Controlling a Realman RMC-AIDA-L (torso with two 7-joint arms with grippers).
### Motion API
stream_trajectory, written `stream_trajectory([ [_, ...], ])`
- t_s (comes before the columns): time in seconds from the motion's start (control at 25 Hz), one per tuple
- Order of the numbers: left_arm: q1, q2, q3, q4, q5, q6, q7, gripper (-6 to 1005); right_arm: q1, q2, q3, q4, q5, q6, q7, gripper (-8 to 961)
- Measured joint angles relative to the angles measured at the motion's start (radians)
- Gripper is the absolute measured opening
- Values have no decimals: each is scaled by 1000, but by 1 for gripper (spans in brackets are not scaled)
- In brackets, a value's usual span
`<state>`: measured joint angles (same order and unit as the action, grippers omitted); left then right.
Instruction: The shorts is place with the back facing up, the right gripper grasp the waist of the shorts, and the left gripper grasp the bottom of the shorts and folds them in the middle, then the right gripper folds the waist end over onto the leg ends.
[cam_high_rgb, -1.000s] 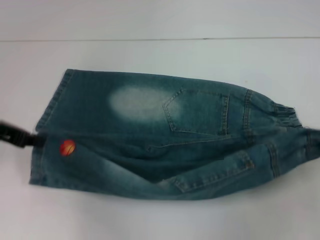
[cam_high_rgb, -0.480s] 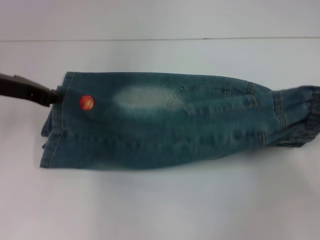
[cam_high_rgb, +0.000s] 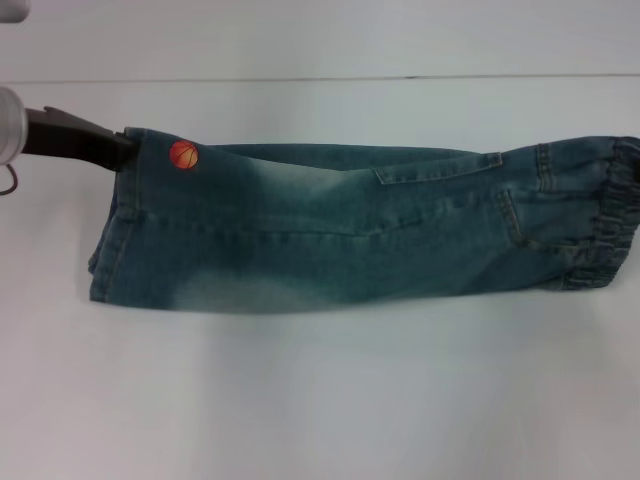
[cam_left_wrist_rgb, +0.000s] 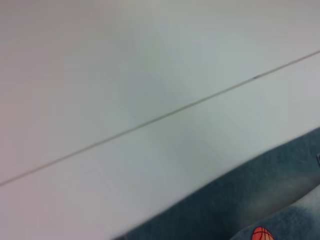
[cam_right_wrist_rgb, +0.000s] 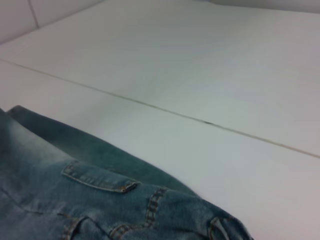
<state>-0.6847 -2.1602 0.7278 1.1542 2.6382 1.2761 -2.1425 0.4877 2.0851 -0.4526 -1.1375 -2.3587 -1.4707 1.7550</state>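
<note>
The faded blue denim shorts (cam_high_rgb: 330, 230) lie folded lengthwise in a long strip across the white table. Their flat leg hems (cam_high_rgb: 112, 240), the bottom of the shorts, are at the left, and the puckered elastic waist (cam_high_rgb: 612, 215) reaches the right edge of the head view. My left gripper (cam_high_rgb: 118, 150), a black claw behind a silver cuff (cam_high_rgb: 8, 125), is at the far left corner of the hems. It is shut on the hem right beside the orange basketball patch (cam_high_rgb: 183, 154). The left wrist view shows denim (cam_left_wrist_rgb: 250, 200) and the patch (cam_left_wrist_rgb: 261, 234). The right wrist view shows a stitched pocket (cam_right_wrist_rgb: 97, 179). My right gripper is out of view.
The white table (cam_high_rgb: 320, 400) runs all around the shorts. A thin dark seam line (cam_high_rgb: 320, 78) crosses the table behind them.
My left gripper has carried the near leg hem up and over to the far side. The orange patch went from the front edge to the back edge, and the shorts closed into a narrow strip.
</note>
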Motion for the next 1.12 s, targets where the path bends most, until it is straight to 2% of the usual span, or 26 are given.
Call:
stream_trajectory([
  [0.24, -1, -1, 39, -30, -19, -87, -9, 15, 19, 0, -38, 38, -3, 107, 12, 46],
  [0.68, -18, 0, 50, -74, -25, -202, -11, 15, 29, -2, -82, 81, 1, 241, 13, 47],
  [0.96, -33, 0, 58, -98, -24, -233, -11, 16, 44, -1, -101, 110, 4, 283, 14, 48],
  [1.12, -37, 0, 58, -118, -22, -261, -11, 49, 60, -1, -106, 136, 2, 310, 17, 48],
])
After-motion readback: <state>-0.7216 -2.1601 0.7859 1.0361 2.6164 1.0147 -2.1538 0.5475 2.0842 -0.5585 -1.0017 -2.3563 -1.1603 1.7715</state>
